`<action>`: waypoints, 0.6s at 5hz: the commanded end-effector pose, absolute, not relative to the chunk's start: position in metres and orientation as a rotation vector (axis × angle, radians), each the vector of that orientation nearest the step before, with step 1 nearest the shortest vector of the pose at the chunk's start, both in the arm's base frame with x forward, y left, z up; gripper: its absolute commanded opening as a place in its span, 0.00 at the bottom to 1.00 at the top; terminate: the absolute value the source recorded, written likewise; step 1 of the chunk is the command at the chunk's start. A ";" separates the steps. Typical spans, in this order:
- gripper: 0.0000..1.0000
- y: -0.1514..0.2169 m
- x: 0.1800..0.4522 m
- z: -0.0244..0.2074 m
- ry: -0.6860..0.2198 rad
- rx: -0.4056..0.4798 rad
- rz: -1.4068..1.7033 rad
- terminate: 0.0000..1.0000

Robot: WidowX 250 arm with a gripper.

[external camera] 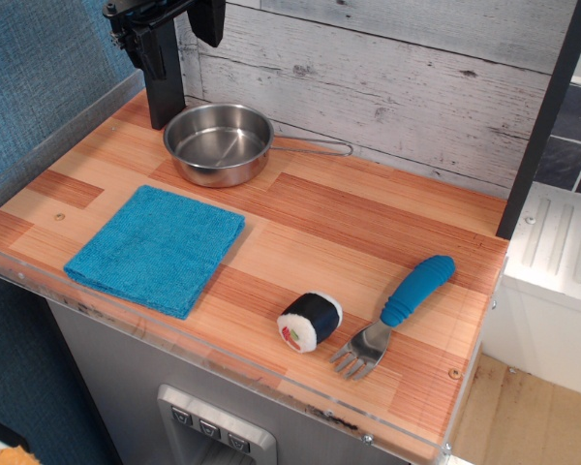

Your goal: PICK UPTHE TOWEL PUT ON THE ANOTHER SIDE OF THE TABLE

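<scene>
The bright blue folded towel [155,247] lies flat on the front left part of the striped wood table [368,218], close to the clear acrylic front edge. My black gripper [187,82] hangs at the back left corner, above and behind the towel and just left of the steel pan. Its two fingers stand apart with a gap between them, and nothing is held. Its upper part is cut off by the frame's top edge.
A steel pan [218,143] with a wire handle sits at the back left, behind the towel. A toy sushi roll [310,320] and a blue-handled fork [397,315] lie at the front right. A plank wall runs along the back, and a dark post [542,116] stands at the right.
</scene>
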State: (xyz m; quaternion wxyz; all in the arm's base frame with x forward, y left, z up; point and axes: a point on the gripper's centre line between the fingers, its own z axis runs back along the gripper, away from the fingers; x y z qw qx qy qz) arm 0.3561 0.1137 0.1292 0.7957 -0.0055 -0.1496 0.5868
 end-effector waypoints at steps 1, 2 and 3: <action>1.00 0.114 0.356 0.129 -0.321 -0.012 1.261 0.00; 1.00 0.112 0.338 0.126 -0.352 0.003 1.233 0.00; 1.00 0.111 0.320 0.122 -0.363 0.016 1.223 0.00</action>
